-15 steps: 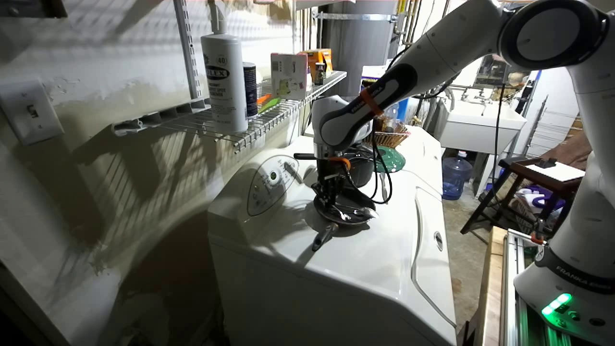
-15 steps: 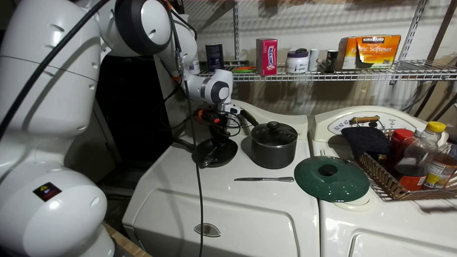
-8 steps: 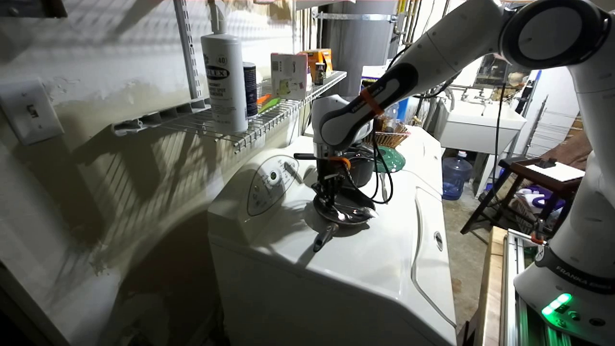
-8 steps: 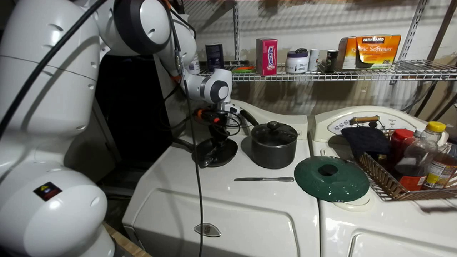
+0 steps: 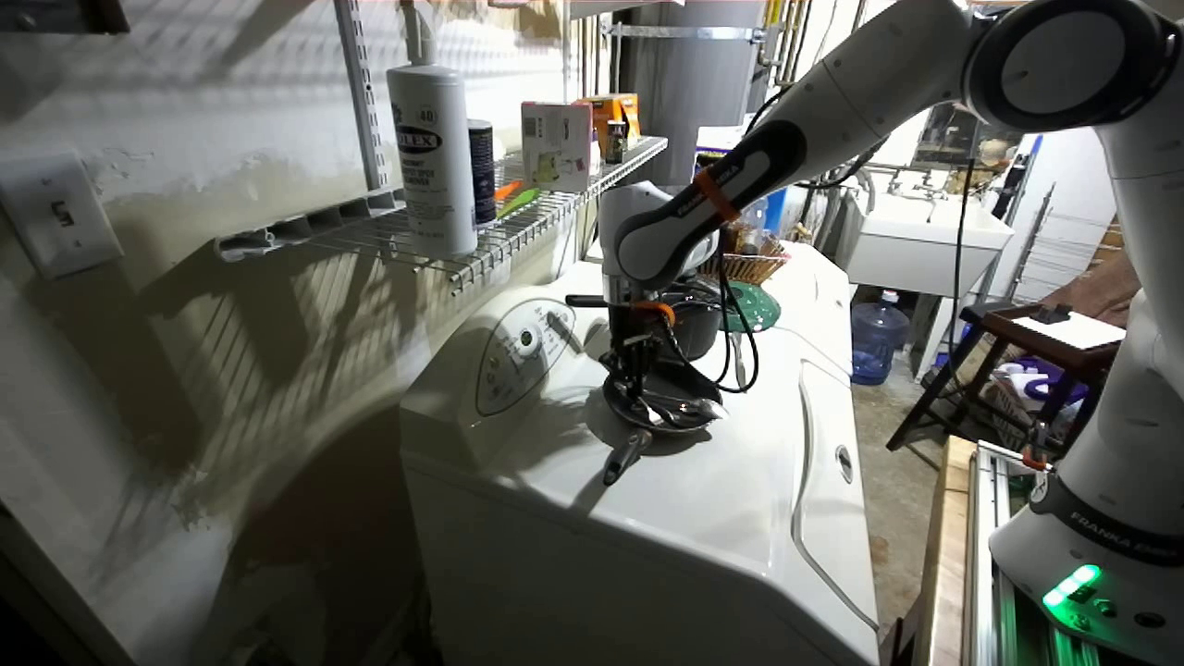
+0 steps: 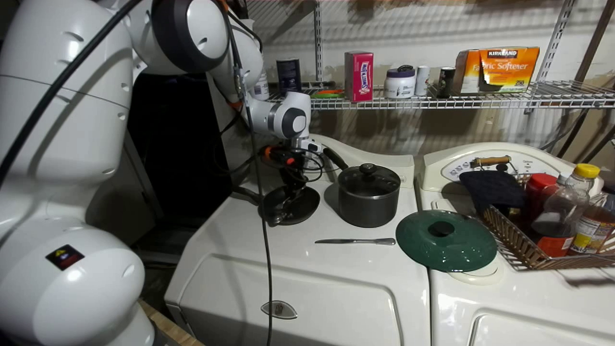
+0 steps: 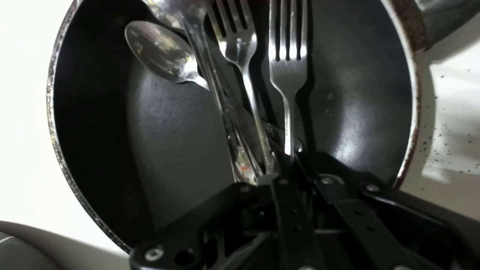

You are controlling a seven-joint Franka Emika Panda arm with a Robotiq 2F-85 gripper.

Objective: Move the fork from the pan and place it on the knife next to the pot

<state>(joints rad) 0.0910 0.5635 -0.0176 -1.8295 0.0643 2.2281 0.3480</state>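
The black pan (image 6: 307, 204) holds several pieces of cutlery; it fills the wrist view (image 7: 176, 142). A fork (image 7: 288, 71) lies tines away from me, its handle running between my fingertips. My gripper (image 7: 294, 165) is low in the pan, and its fingers look closed on that handle; the tips are dark. The gripper shows in both exterior views (image 5: 636, 384) (image 6: 294, 190). A second fork (image 7: 240, 45) lies just left of the held one. The knife (image 6: 355, 241) lies flat in front of the lidded dark grey pot (image 6: 367, 206), right of the pan.
A spoon (image 7: 161, 52) and other cutlery lie in the pan beside the forks. A green lid (image 6: 447, 240) and a wicker basket (image 6: 519, 240) with bottles are right of the pot. A wire shelf (image 6: 408, 102) with boxes hangs above. A cable (image 6: 266, 250) hangs before the pan.
The arm has shifted very slightly up and left in an exterior view. Cutlery glints in the pan look a little different. The pan, pot and knife have not moved.
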